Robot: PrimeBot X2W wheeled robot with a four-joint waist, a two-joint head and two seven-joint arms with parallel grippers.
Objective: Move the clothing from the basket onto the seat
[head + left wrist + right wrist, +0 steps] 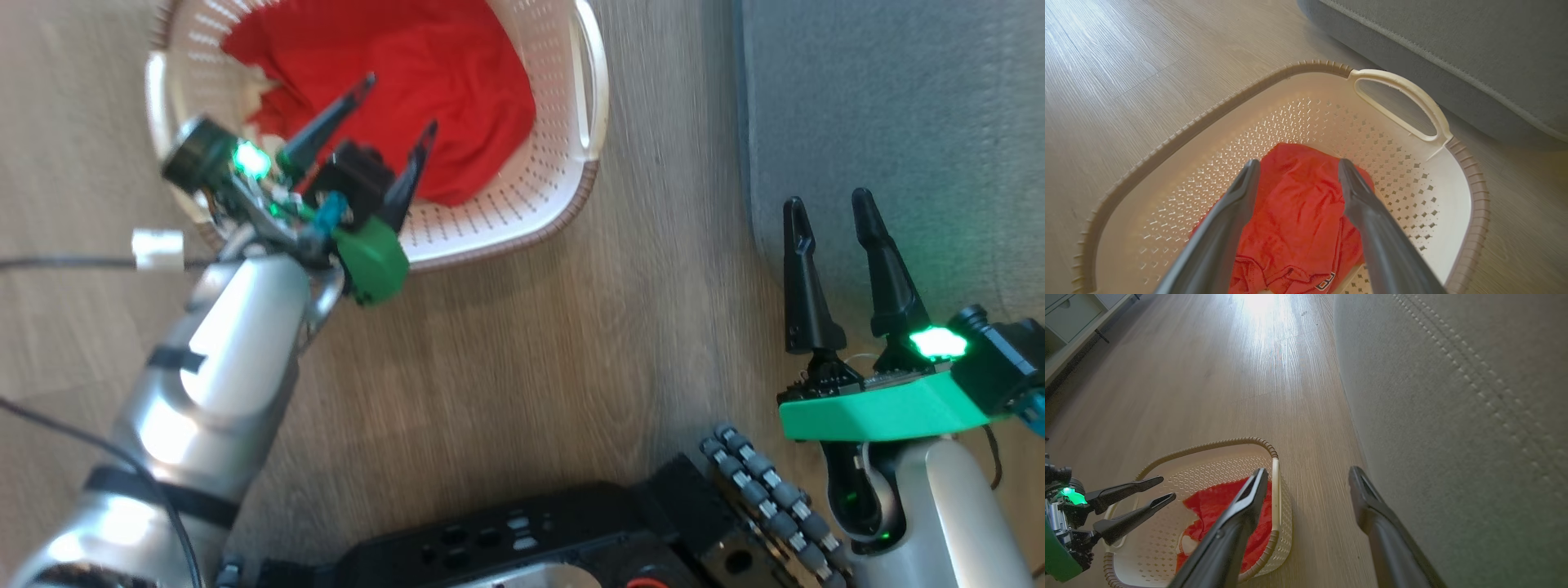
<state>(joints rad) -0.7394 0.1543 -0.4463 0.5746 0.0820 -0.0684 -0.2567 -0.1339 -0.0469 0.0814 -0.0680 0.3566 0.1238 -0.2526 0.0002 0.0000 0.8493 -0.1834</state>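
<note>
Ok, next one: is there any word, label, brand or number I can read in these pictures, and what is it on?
No text can be quoted in full.
Lettering on the red clothing in the basket: black-and-white print, creased and cut off by the bottom edge of the left wrist view; not readable.
White tag on the dark cable: blurred, no writing to be made out.

Crumpled red clothing (424, 73) in cream perforated basket (522, 196), beside grey seat (898, 122)

Pale wood-grain floor (1208, 375), glare patch (1261, 302); white cabinet (1073, 314).
</note>
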